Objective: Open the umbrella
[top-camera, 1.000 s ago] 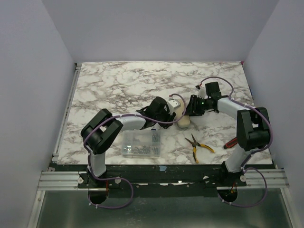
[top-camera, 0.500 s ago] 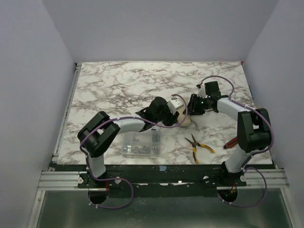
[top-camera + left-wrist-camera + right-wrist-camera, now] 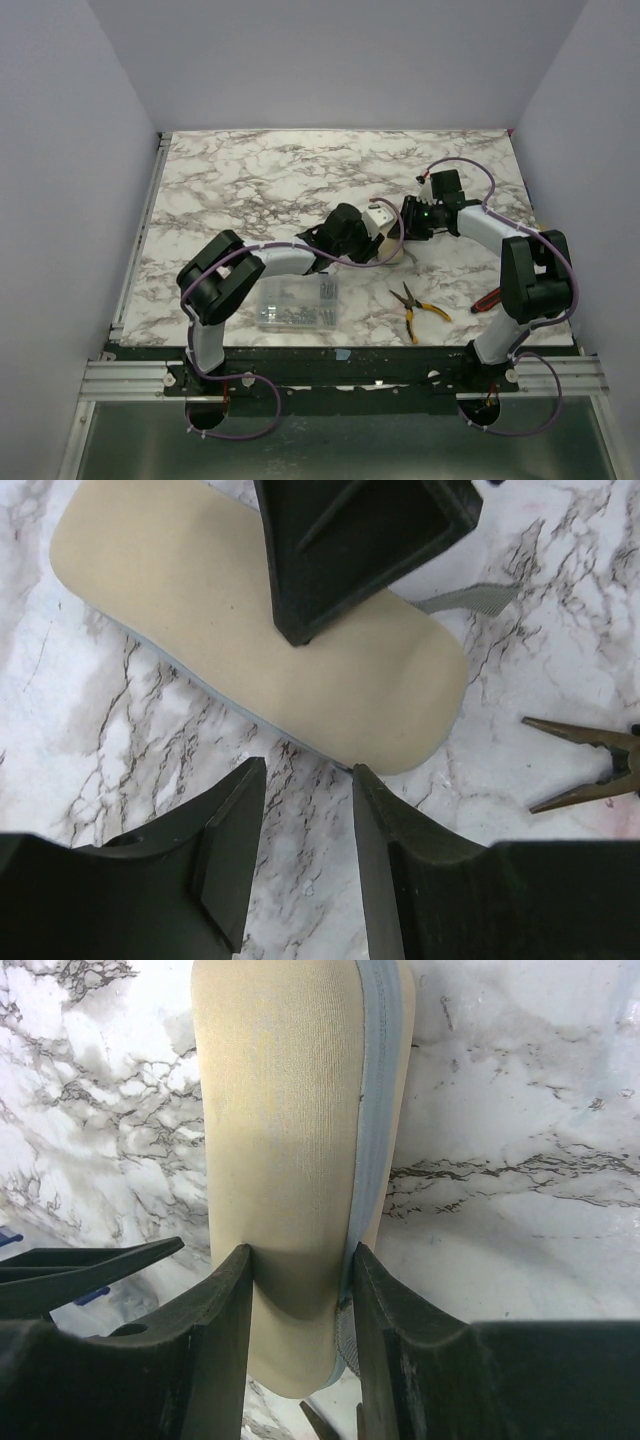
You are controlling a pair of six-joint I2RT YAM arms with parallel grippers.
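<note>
The umbrella (image 3: 290,1110) is seen lying bundled in its cream sleeve on the marble table (image 3: 250,180), right of centre and largely covered by the 2 arms in the top view. A grey-blue strip is seen running along 1 long edge of the sleeve.

The right gripper (image 3: 300,1260) is clamped across 1 end of the bundle, with the sleeve pressed between its 2 fingers (image 3: 225,1310) and pinched in slightly there.

The left gripper (image 3: 305,780) is held just beside the long edge of the bundle, near the same end. Its jaws are set apart, and only bare marble is seen between them. Whether 1 fingertip touches the sleeve edge cannot be told.

A clear box of screws (image 3: 297,302) is placed near the front edge, left of the umbrella. Yellow-handled pliers (image 3: 420,305) are laid just in front of the bundle, and a red-handled tool (image 3: 487,298) is seen further right, partly hidden by the right arm.
</note>
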